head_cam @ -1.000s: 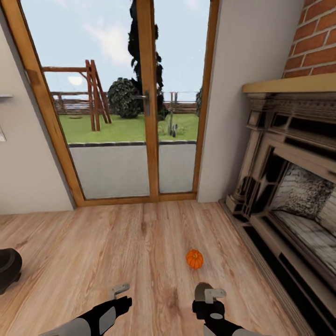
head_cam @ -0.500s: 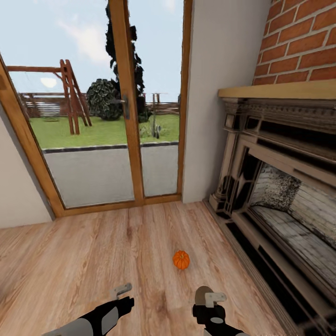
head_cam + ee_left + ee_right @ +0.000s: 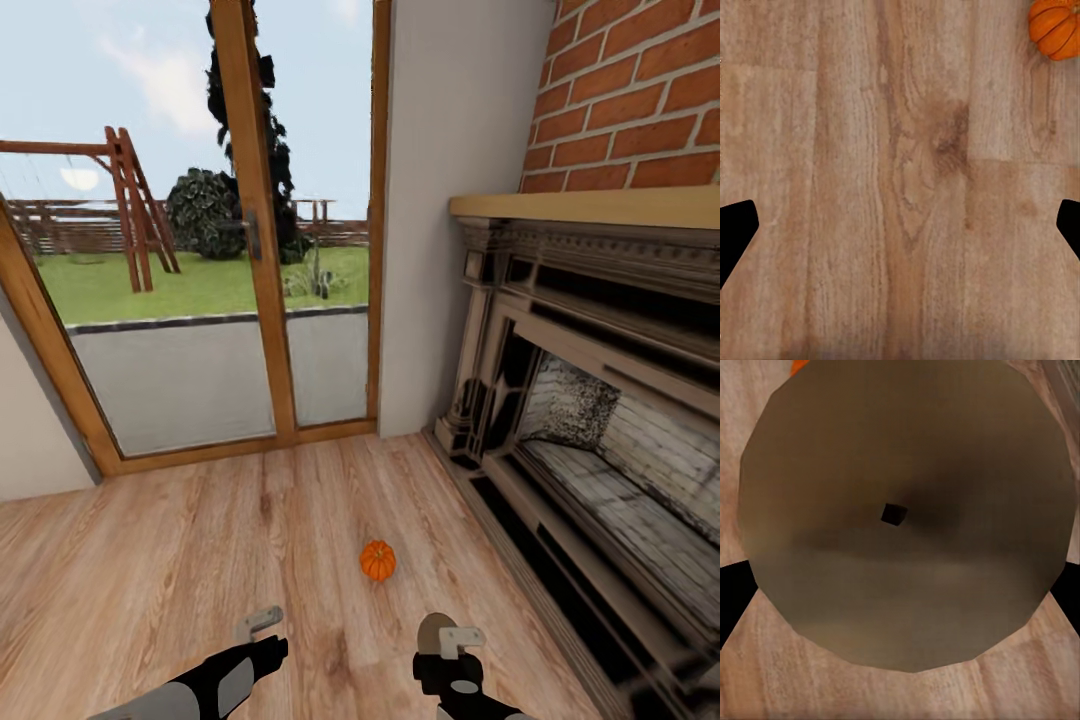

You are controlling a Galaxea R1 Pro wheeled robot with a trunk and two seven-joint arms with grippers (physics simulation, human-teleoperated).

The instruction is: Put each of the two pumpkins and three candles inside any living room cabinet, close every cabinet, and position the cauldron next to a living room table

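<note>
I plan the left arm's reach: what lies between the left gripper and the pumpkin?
Only bare wood floor between left gripper and pumpkin, seen in the head view.

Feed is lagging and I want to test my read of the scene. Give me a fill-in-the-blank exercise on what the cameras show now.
1. The pumpkin lies on the wood-plank ____.
2. The right hand is shut on a grey ____.
3. The left hand is open and holds ____.
4. On the robot's right stands the ornate ____ beneath red brick.

Missing words: floor; candle; nothing; fireplace

Light wood-plank floor [image 3: 180, 560] — one orange pumpkin [image 3: 378, 560] resting on it, beside fireplace [image 3: 600, 440].
</note>
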